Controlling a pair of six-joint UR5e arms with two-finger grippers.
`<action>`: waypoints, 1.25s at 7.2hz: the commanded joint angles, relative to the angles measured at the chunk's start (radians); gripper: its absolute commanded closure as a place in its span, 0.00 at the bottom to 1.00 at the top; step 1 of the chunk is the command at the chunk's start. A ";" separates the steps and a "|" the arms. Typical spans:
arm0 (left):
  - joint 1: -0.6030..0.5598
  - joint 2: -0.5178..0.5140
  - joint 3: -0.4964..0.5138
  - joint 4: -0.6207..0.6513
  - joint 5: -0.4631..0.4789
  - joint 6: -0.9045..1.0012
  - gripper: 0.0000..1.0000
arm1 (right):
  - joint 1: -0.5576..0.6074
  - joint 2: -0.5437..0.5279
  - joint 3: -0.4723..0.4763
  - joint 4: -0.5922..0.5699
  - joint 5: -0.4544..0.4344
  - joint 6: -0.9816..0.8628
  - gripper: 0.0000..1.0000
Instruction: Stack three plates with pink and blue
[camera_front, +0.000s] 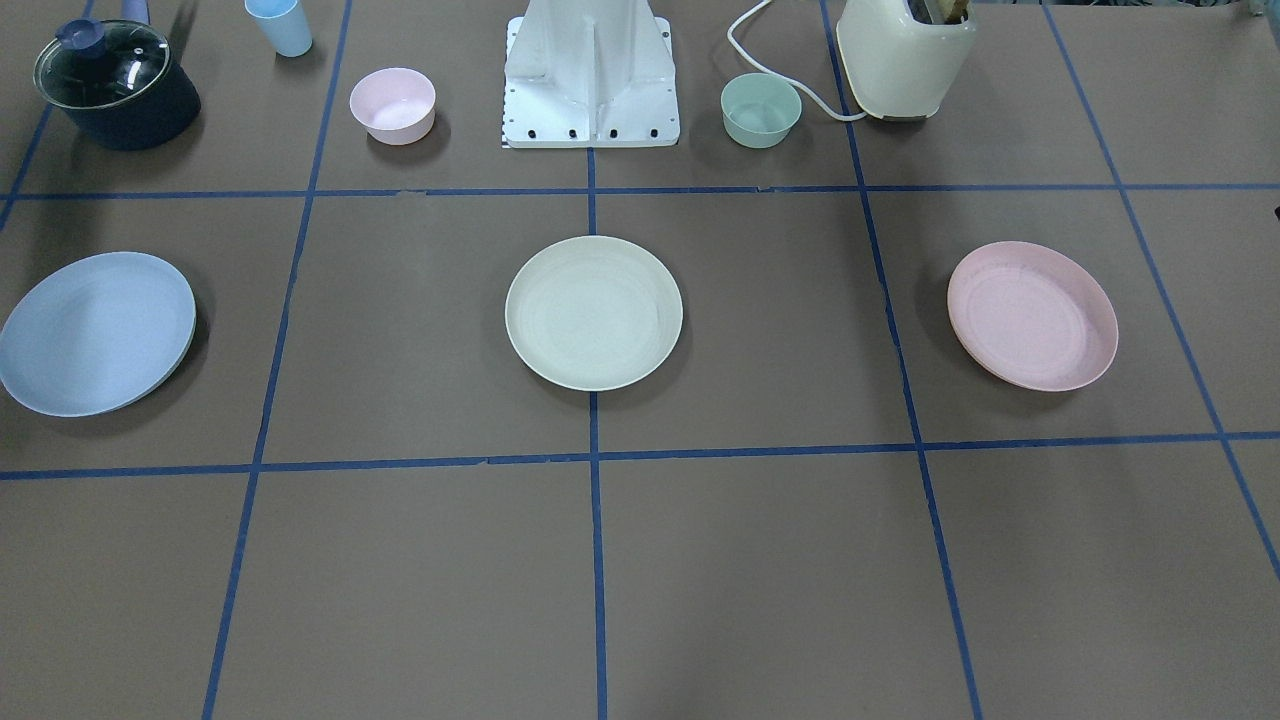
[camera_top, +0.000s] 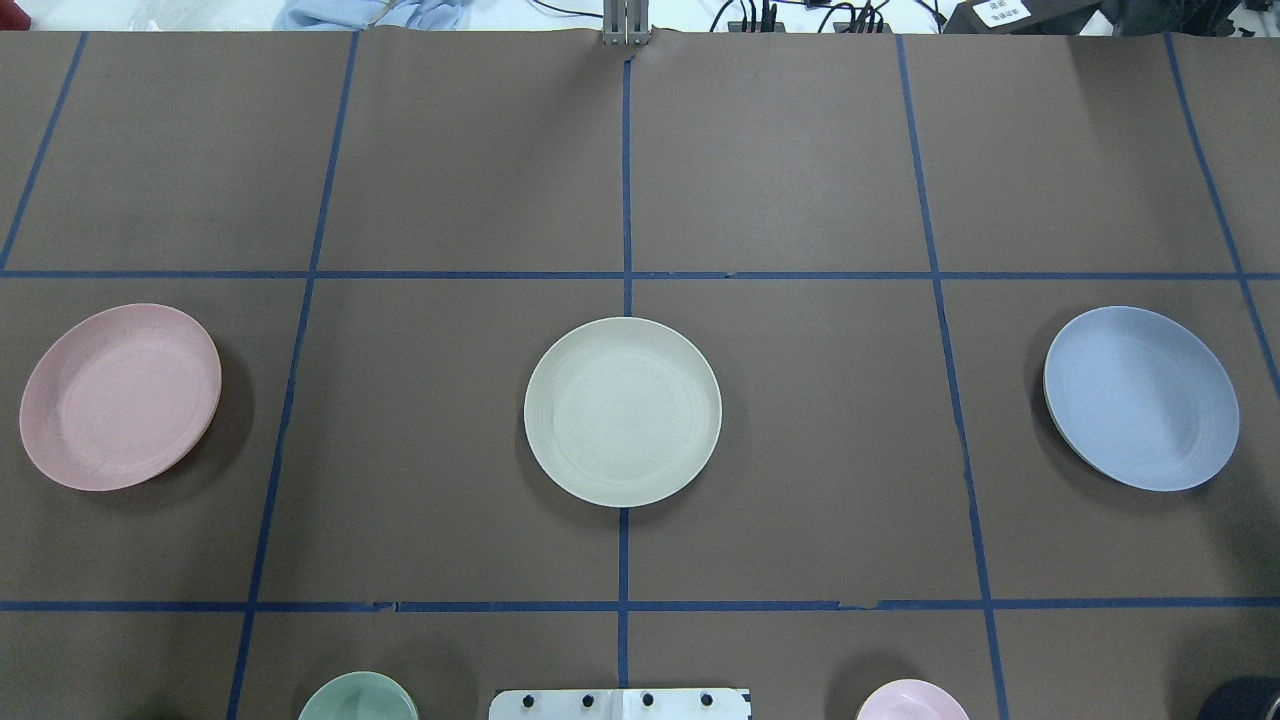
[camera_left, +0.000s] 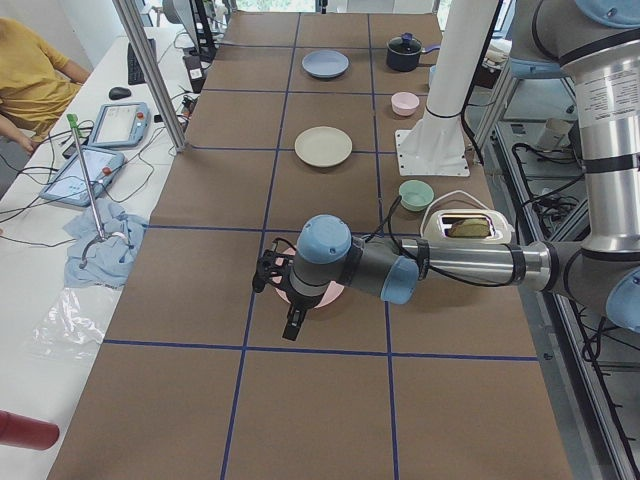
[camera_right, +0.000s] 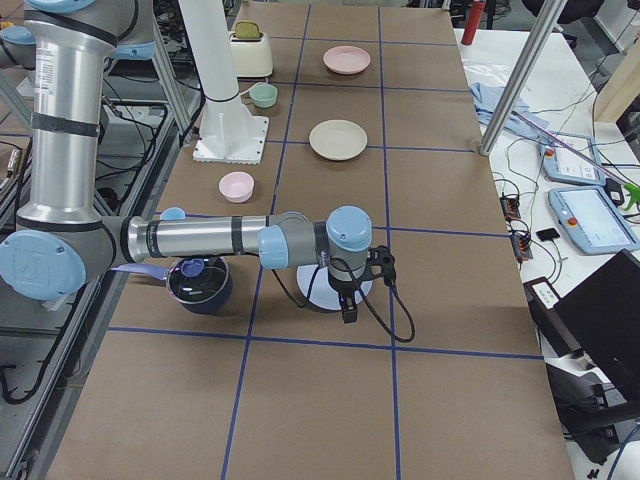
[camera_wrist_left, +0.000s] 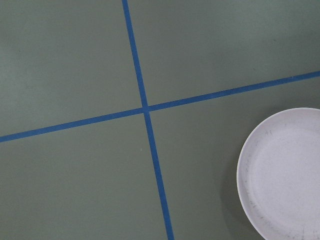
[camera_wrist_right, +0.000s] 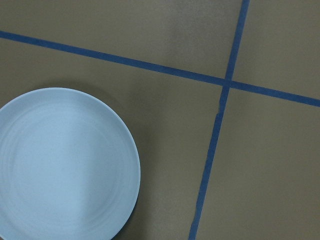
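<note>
Pink plate (camera_top: 120, 397) beneath left hand (camera_left: 290, 322); blue plate (camera_top: 1140, 398) beneath right hand (camera_right: 348, 305).

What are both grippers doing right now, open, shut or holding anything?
Left gripper: cannot tell, seen only from the side.
Right gripper: cannot tell, seen only from the side.

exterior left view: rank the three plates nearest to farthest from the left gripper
1. pink plate: right by the left gripper, at the near end of the table.
2. cream plate: mid-table, by the robot's base.
3. blue plate: at the far end.
</note>
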 joint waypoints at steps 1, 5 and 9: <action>0.097 -0.100 0.136 -0.009 -0.007 -0.033 0.00 | -0.010 0.000 -0.001 0.012 -0.002 0.002 0.00; 0.256 -0.211 0.347 -0.166 -0.050 -0.033 0.00 | -0.008 -0.001 -0.003 0.011 0.008 0.026 0.00; 0.300 -0.214 0.399 -0.242 -0.078 -0.035 0.00 | -0.010 -0.001 -0.004 0.009 0.010 0.029 0.00</action>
